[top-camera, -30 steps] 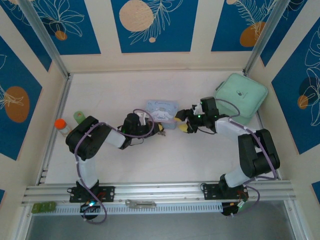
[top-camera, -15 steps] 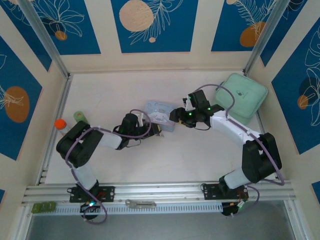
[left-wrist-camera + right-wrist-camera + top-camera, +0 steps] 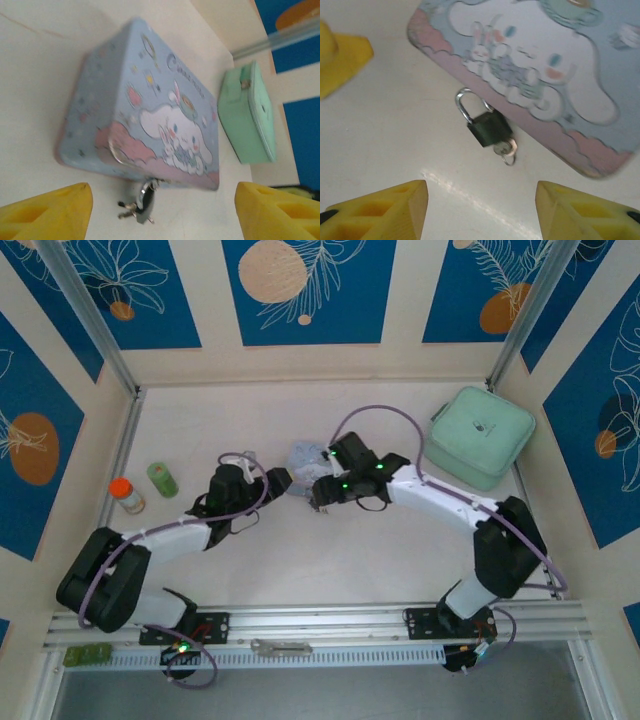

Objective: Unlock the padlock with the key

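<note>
The padlock (image 3: 489,127) lies on the worktop (image 3: 395,125) against the cartoon tin (image 3: 545,60), key (image 3: 506,148) at its base; left fingers (image 3: 50,210) and right fingers (image 3: 385,210) spread wide, empty.

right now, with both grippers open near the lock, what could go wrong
1. The padlock lies right at the edge of the cartoon tin. If the open right gripper closes here, it may catch the tin or shove the lock aside.
2. The key is tiny and sits at the padlock's base, so the wide fingers could miss it or knock it.
3. The open left gripper points at the same spot, so the arms could collide.
</note>
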